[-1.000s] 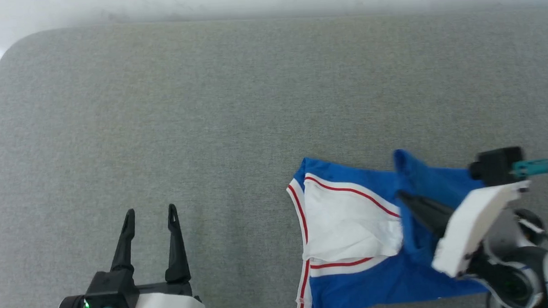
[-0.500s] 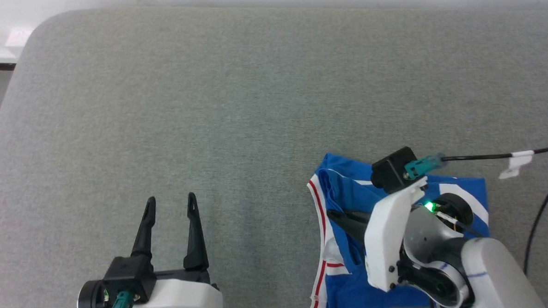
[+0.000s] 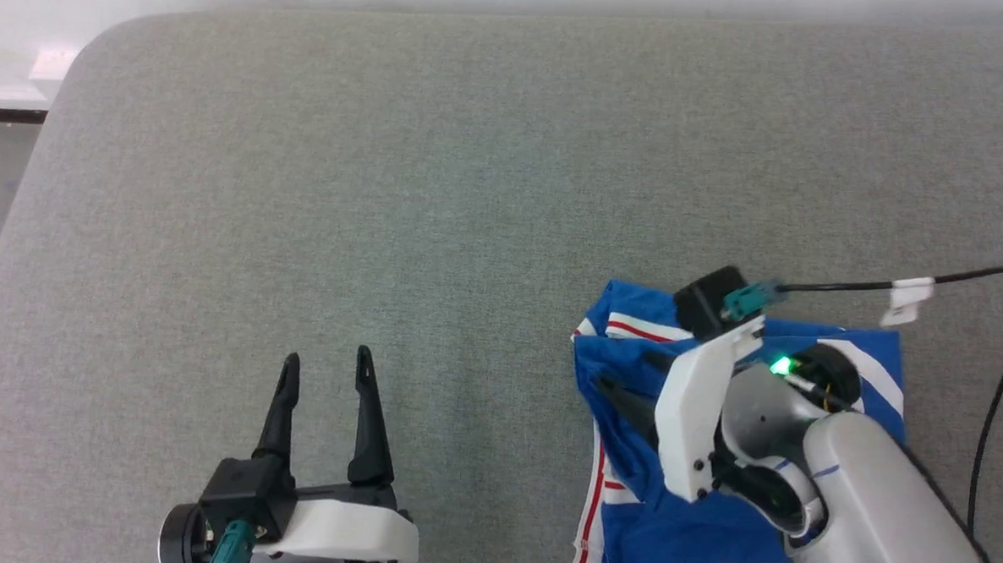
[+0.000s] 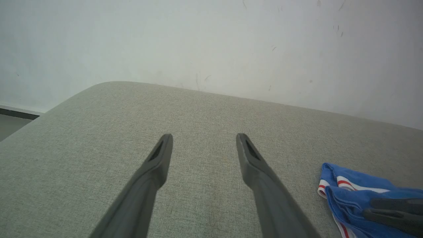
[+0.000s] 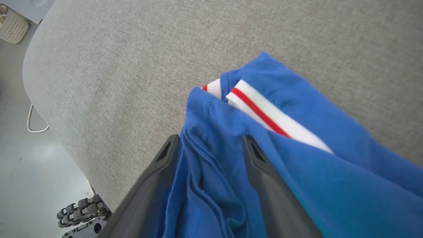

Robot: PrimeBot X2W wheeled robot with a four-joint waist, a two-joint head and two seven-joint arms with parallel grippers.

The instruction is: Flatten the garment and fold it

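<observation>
Jaws apart around a shirt [image 5: 330,185] fold, the right gripper [image 5: 210,140] should smooth it flat toward nine o'clock; the left gripper [image 3: 326,357] gapes.

The royal-blue soft jersey T-shirt [image 3: 624,365] with red-and-white striped trim lies crumpled and doubled over itself, not flat, at about 4 o'clock in the head view. Its striped edge runs down its 9 o'clock side, and blue folds bunch up towards its 12 o'clock end.
</observation>
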